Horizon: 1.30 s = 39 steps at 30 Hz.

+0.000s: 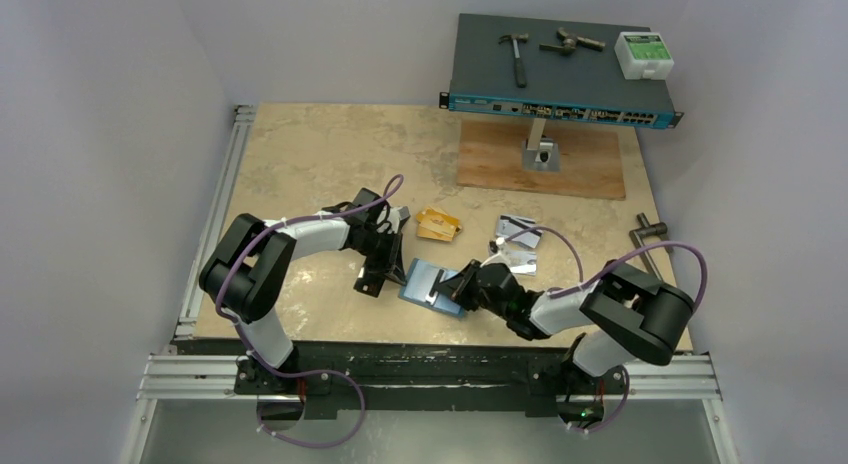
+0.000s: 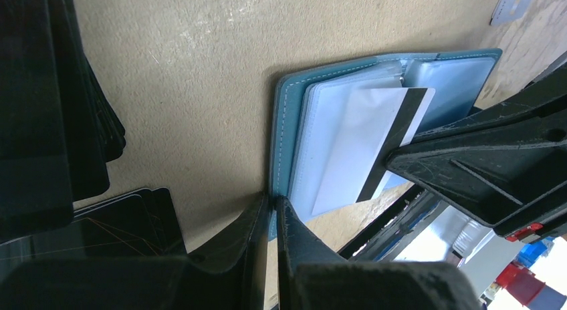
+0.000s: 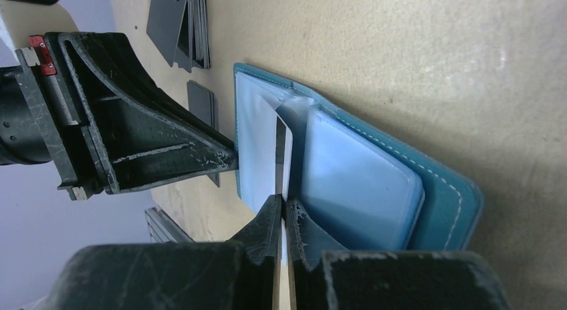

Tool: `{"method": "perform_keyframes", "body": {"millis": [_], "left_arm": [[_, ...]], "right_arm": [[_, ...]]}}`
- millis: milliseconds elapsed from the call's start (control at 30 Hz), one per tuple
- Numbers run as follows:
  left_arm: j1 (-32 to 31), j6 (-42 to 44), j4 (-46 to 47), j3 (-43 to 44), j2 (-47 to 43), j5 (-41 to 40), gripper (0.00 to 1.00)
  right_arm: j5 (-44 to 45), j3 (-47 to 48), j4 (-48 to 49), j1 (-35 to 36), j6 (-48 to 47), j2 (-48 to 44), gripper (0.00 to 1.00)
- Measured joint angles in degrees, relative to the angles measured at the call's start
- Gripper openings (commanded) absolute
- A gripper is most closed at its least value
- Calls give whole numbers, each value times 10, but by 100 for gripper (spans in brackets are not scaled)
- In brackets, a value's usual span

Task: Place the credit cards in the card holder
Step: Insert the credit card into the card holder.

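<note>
left tool (image 2: 271, 220): clamped on card holder (image 2: 283, 116) cover edge
right tool (image 3: 282, 220): pinching silver-white card (image 3: 283, 149), held over the pale pockets
card holder: open on bench (image 2: 187, 89)

The top external camera is looking down from above and behind the arm bases, taking in the whole beige stone-patterned tabletop (image 1: 300, 154) from afar. Both wrist cameras are sitting close and low, peering past their own jaws from opposite sides. They are sharing the open teal-blue leather-like card holder (image 2: 284, 123) and its black-striped white plastic card (image 2: 361, 143).
</note>
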Motion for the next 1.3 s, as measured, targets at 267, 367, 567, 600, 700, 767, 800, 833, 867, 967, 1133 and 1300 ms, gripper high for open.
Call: {"method": "perform_keyframes", "body": {"millis": [267,367,567,600,700,767,800,833,867,967,1133,1300], "left_arm": [[0,0,-1,0,0,2,6],[0,0,-1,0,0,2,6],[1,0,-5,0,0,2,4],[1,0,-5,0,0,2,4],[1,0,-5,0,0,6,3],[1,0,-3,0,0,10,3],[2,0,-2,0,0,11,3],[2,0,-2,0,0,13,3],[3,0,-1,0,0,15,3],[5,0,0,0,0,19,2],[6,0,0,0,0,22,2],[9,0,1,0,0,30,2]], "right_arm": [[-3,62,-64,0,-27,22,0],[-7,71,-70,0,-30,33,3],[-16,87,-90,-1,-33,37,38],[-16,90,-94,-1,-34,35,43],[-15,104,-131,1,-42,15,58],[-15,111,-162,1,-48,0,66],[-15,114,-173,1,-52,-6,67],[-15,117,-181,1,-54,-10,67],[-15,120,-191,2,-56,-14,67],[-15,129,-214,5,-61,-16,66],[-9,143,-240,11,-70,-16,65],[-6,161,-259,14,-85,-8,65]]}}
